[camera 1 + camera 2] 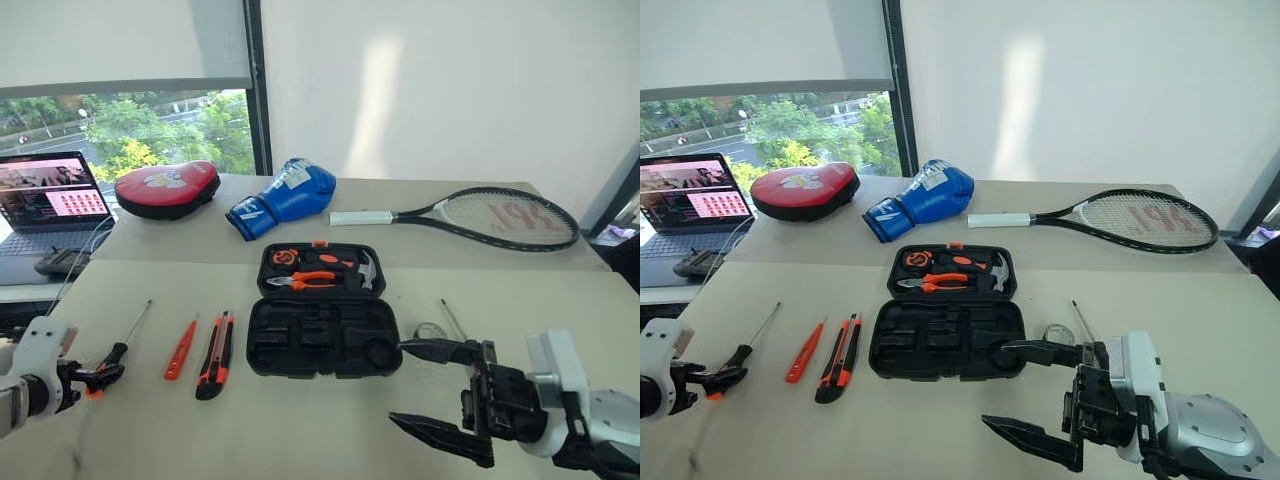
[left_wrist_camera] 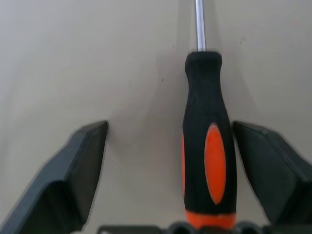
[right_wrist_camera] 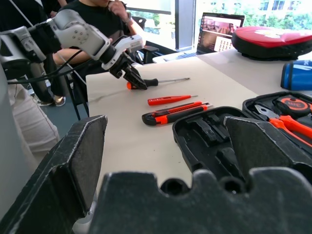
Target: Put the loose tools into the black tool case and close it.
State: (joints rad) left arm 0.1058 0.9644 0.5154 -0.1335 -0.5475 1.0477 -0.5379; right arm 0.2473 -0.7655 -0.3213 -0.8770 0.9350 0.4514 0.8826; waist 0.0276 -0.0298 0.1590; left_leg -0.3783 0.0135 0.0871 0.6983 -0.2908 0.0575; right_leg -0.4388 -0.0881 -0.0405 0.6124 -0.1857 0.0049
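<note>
The black tool case (image 1: 322, 338) lies open at mid-table, its moulded front half bare. To its left lie a black-and-orange utility knife (image 1: 215, 355), a slim orange tester screwdriver (image 1: 181, 348) and a black-and-orange screwdriver (image 1: 127, 338). My left gripper (image 1: 108, 375) is open around that screwdriver's handle (image 2: 209, 146), which sits close to one finger. My right gripper (image 1: 398, 383) hovers wide open and empty off the case's front right corner, pointing left. Behind it show a second screwdriver's shaft (image 1: 452, 318) and a small tape roll (image 1: 430, 331), both partly hidden.
The case lid (image 1: 320, 248) holds orange-handled pliers (image 1: 315, 281), a hammer and a tape measure. At the back lie a tennis racket (image 1: 490, 217), a blue boxing glove (image 1: 285, 197) and a red pad (image 1: 167, 188). A laptop (image 1: 50, 200) stands far left. People sit beyond the table's left end (image 3: 97, 14).
</note>
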